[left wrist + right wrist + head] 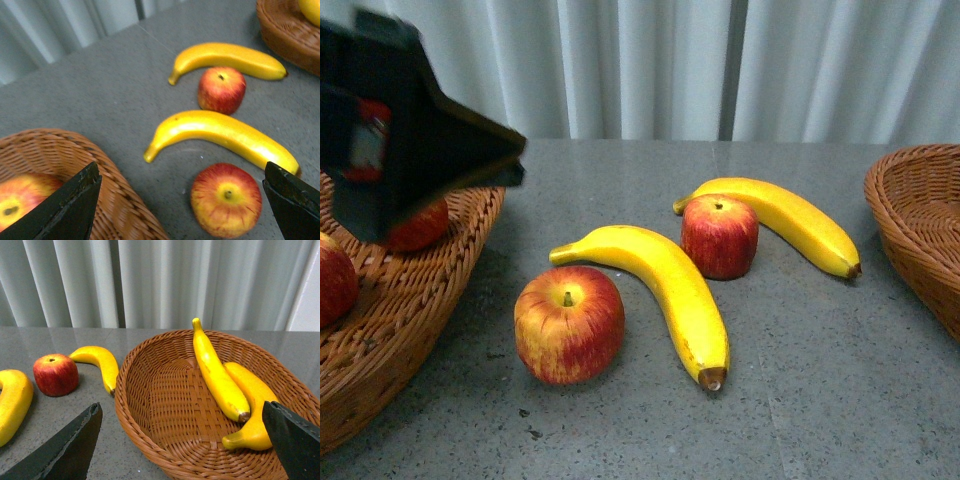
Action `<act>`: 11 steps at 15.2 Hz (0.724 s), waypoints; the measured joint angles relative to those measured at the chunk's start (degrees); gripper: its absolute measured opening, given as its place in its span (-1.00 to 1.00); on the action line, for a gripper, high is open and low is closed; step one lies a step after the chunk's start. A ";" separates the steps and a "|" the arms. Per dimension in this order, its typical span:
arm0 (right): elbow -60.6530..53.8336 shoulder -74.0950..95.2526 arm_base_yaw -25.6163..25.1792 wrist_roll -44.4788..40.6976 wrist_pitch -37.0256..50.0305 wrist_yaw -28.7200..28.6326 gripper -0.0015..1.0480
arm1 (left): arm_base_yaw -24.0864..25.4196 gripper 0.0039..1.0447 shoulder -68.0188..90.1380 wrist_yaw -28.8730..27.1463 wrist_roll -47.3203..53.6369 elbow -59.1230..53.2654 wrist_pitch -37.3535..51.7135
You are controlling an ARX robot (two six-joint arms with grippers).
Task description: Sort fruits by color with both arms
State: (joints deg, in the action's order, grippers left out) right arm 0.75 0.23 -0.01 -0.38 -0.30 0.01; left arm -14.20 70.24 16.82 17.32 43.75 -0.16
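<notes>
Two red apples, a near one (569, 324) and a far one (719, 236), lie on the grey table with two yellow bananas, near (665, 290) and far (790, 222). My left arm (410, 140) hangs over the left basket (410, 300), which holds two apples (420, 228). My left gripper (181, 197) is open and empty above the near apple (226, 199) and the basket's edge (110, 175). My right gripper (182, 445) is open and empty in front of the right basket (130, 410), which holds two bananas (217, 372). The right arm is out of the front view.
The right wicker basket (920, 220) stands at the table's right edge and the left one at the left edge. A pale curtain (670, 60) hangs behind the table. The loose fruit lies between the baskets.
</notes>
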 joint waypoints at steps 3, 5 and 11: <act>0.00 0.00 0.00 0.00 0.00 0.00 0.87 | -5.11 0.88 7.08 -1.03 4.31 1.18 -1.49; 0.00 0.00 0.00 0.00 0.00 0.00 0.87 | -6.45 0.88 10.95 -2.69 6.10 1.79 -1.29; 0.00 0.00 0.00 0.00 0.00 0.00 0.87 | -8.81 0.88 22.21 -5.70 8.00 3.85 -1.60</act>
State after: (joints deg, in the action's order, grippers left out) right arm 0.75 0.23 -0.01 -0.38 -0.30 0.01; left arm -23.00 92.44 11.11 25.32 47.59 -1.76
